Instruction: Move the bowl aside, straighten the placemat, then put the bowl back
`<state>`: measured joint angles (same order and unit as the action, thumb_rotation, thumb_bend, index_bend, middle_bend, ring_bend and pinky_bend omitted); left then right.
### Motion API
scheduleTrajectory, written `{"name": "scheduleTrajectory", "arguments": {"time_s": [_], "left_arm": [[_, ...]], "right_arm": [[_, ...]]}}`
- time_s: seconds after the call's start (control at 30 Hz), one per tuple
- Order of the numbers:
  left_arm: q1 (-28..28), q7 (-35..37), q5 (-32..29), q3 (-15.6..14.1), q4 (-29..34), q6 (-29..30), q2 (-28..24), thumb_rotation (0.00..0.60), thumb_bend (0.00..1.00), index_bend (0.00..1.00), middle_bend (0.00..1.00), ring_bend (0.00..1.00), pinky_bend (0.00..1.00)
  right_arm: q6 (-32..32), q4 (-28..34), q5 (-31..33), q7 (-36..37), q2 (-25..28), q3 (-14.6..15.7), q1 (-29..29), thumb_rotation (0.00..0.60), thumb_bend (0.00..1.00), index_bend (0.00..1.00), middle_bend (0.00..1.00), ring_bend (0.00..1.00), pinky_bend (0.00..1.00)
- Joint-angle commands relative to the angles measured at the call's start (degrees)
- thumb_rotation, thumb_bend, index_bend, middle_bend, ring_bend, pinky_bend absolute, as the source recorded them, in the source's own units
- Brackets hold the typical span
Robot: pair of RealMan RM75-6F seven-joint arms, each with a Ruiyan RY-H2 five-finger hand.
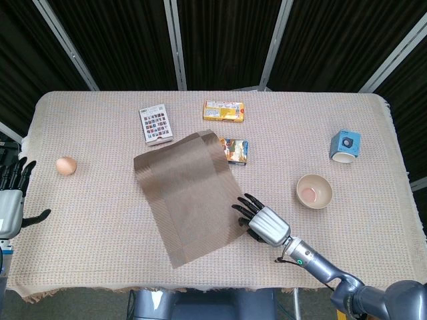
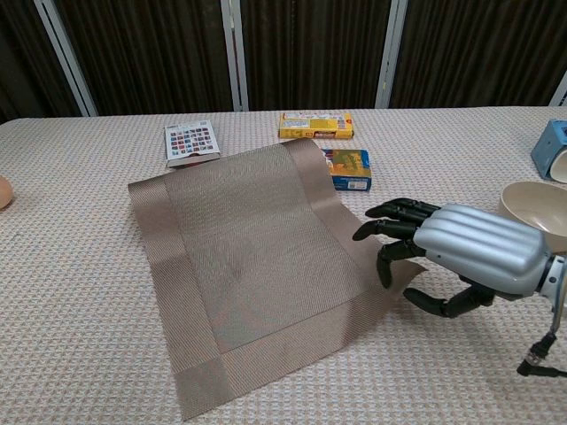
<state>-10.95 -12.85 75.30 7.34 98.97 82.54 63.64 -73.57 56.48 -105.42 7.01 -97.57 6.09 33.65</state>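
Note:
The brown placemat (image 1: 187, 193) (image 2: 239, 266) lies skewed in the middle of the table. My right hand (image 1: 263, 223) (image 2: 461, 252) is at its near right corner, with dark fingers (image 2: 394, 232) on top of the corner and the thumb curled just below it, so it pinches the corner. The beige bowl (image 1: 314, 191) (image 2: 536, 212) stands on the cloth to the right, off the mat and apart from the hand. My left hand (image 1: 10, 200) hovers at the table's far left edge with fingers spread and holds nothing. It does not show in the chest view.
An egg (image 1: 66, 165) lies at the far left. A patterned card box (image 1: 155, 124), a yellow box (image 1: 223, 111) and a small colourful box (image 1: 234, 151) sit behind the mat, the last touching its far corner. A blue cup box (image 1: 345, 146) stands behind the bowl.

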Motion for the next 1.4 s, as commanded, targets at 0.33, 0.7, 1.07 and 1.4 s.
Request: {"name": "scheduleTrajectory", "arguments": {"time_s": [0.33, 0.7, 1.07, 1.4], "left_arm": [[0.41, 0.14, 1.75, -0.65, 1.37, 0.65, -0.37, 0.6, 0.0, 0.0, 0.0, 0.0, 0.0], [0.67, 0.46, 3.2, -1.0, 2.27, 1.16, -0.78, 0.6, 0.0, 0.0, 0.0, 0.0, 0.0], [-0.18, -0.75, 2.11, -0.55, 1.42, -0.18, 0.25, 0.6, 0.0, 0.0, 0.0, 0.0, 0.0], [-0.44, -1.3, 0.1, -0.21, -0.47, -1.22, 0.89, 0.6, 0.0, 0.0, 0.0, 0.0, 0.0]], "right_arm": [[-12.18, 7.16, -8.92, -3.96, 10.09, 5.56, -2.77, 0.6, 0.42, 0.77, 0.16, 0.0, 0.03], [-22.68, 4.55, -18.71, -12.27, 20.86, 7.6, -3.0, 0.6, 0.42, 0.76, 0.18, 0.0, 0.05], [-20.86, -9.63, -18.69, -10.02, 22.1, 1.13, 6.69, 0.6, 0.42, 0.77, 0.18, 0.0, 0.06], [-15.09, -24.52, -16.71, -4.4, 16.57, -0.34, 13.9, 0.6, 0.41, 0.76, 0.2, 0.0, 0.06]]}}
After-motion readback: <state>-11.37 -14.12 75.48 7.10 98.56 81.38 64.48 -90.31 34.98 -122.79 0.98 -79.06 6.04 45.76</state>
